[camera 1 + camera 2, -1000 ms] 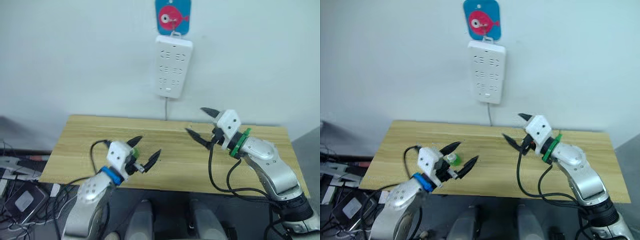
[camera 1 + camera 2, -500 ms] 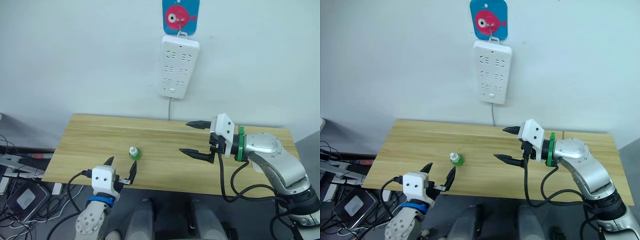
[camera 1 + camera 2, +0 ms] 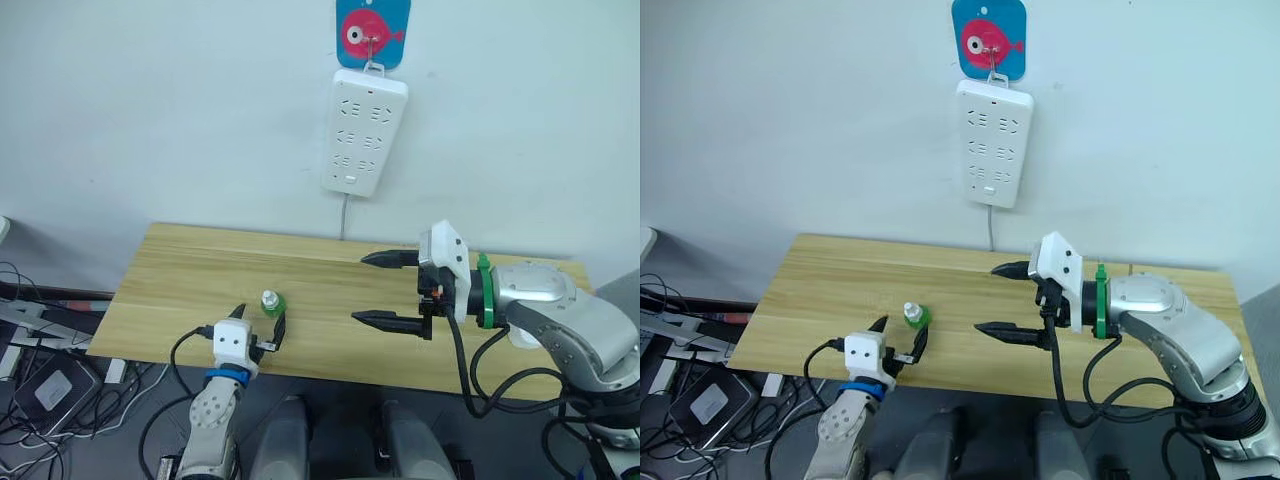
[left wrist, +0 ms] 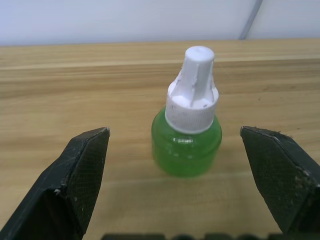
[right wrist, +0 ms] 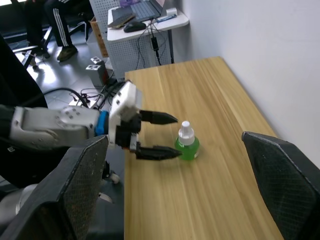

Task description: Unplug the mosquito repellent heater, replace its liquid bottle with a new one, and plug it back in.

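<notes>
A small green liquid bottle (image 3: 270, 303) with a white cap stands upright on the wooden table (image 3: 170, 265), left of centre. My left gripper (image 3: 260, 318) is open just in front of it at the table's front edge. In the left wrist view the bottle (image 4: 191, 135) sits ahead of the two spread fingers (image 4: 82, 170), untouched. My right gripper (image 3: 358, 288) hovers open over the middle of the table, fingers pointing left, holding nothing. The right wrist view shows the bottle (image 5: 186, 142) with the left gripper (image 5: 170, 135) beside it. The mosquito repellent heater is hidden from view.
A long white power strip (image 3: 364, 130) hangs on the wall below a blue fish hook (image 3: 372, 30), its cord dropping behind the table. Cables and devices (image 3: 45, 385) lie on the floor at left. A desk and a seated person (image 5: 50, 22) are beyond the table's left end.
My left gripper moved down to just in front of the bottle. The right gripper turned sideways, rose slightly, and is still moving.
</notes>
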